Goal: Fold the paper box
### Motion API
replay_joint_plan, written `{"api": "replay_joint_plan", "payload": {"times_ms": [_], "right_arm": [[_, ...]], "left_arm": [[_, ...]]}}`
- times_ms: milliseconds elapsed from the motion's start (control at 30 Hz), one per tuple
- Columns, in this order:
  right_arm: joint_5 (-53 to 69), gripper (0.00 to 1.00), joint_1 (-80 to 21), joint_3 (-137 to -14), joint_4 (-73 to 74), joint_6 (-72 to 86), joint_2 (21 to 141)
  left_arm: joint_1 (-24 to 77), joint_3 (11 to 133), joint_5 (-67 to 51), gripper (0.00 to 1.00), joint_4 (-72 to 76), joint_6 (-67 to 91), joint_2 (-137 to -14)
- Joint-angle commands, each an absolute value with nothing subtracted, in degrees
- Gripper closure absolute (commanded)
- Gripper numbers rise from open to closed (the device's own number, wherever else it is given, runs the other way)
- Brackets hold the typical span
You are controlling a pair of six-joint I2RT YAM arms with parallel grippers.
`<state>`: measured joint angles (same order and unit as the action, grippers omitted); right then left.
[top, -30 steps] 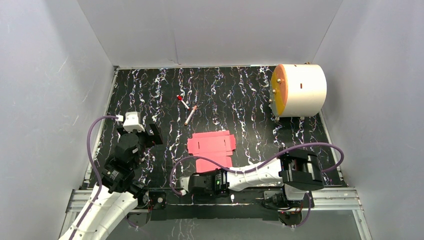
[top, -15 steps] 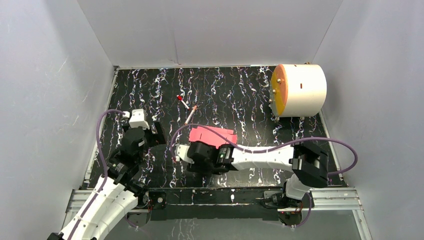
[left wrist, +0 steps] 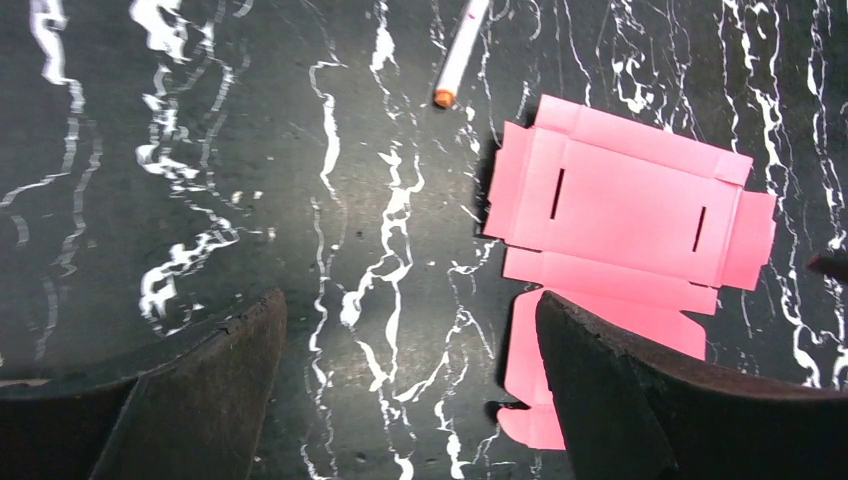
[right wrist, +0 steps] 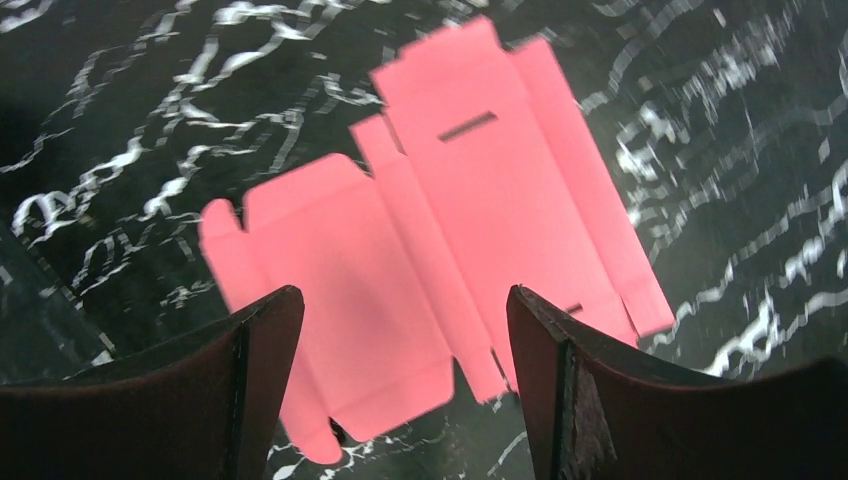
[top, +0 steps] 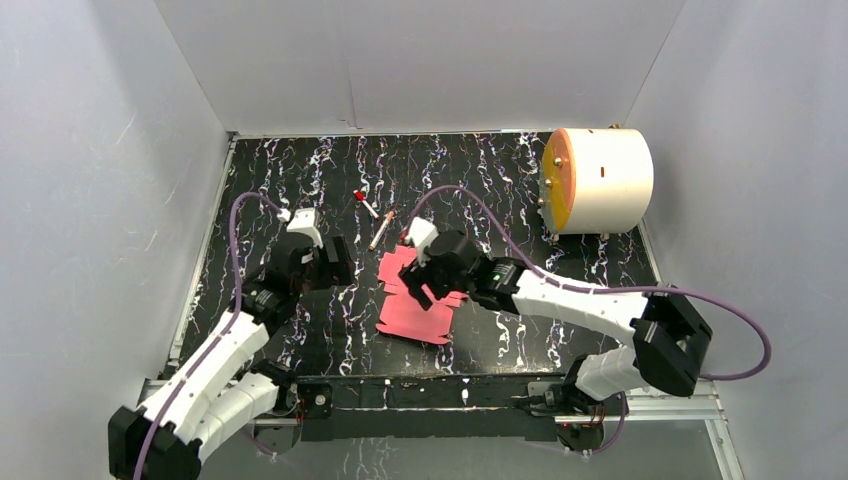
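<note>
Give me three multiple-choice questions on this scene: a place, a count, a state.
1. Where on the black marbled table is the big white cylinder with an orange face? A far right corner; B far left corner; C near edge.
2. How many thin pens lie there? A one; B two; C four.
3. The right gripper is: A shut on a pen; B shut on card; C open, empty.
Answers: A, it stands at the back by the right wall; B, one red-capped, one beside it; C, fingers apart above the flat pink card sheet.
</note>
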<state>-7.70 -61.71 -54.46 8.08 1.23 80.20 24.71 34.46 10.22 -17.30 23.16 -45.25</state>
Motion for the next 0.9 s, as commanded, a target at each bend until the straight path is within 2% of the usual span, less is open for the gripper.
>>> {"api": "replay_joint_plan", "payload": {"times_ms": [0, 200, 400, 733, 867], "right_arm": [[-8.11, 0.17, -55.11, -49.06, 2.25, 13.02, 75.79], [-4.56, 0.17, -45.74, -41.06, -2.62, 22.05, 71.63], [-2.83, 0.22, -37.97, -34.3, -6.71, 27.31, 69.21], [6.34, 0.32, -31.21, -32.76, -18.66, 30.58, 76.37], [6.34, 0.35, -30.58, -33.72, -20.54, 31.86, 80.28]], "left_arm": [[23.36, 38.47, 1.06, 0.08, -14.01, 25.16, -53.36], [20.91, 44.46, -11.05, 0.1, -12.66, 24.01, -67.95], [19.49, 51.49, -19.98, 0.15, -13.77, 22.66, -80.94], [19.44, 57.39, -23.04, 0.24, -14.21, 20.36, -91.63], [19.4, 57.5, -24.35, 0.27, -13.65, 20.09, -93.92]]}}
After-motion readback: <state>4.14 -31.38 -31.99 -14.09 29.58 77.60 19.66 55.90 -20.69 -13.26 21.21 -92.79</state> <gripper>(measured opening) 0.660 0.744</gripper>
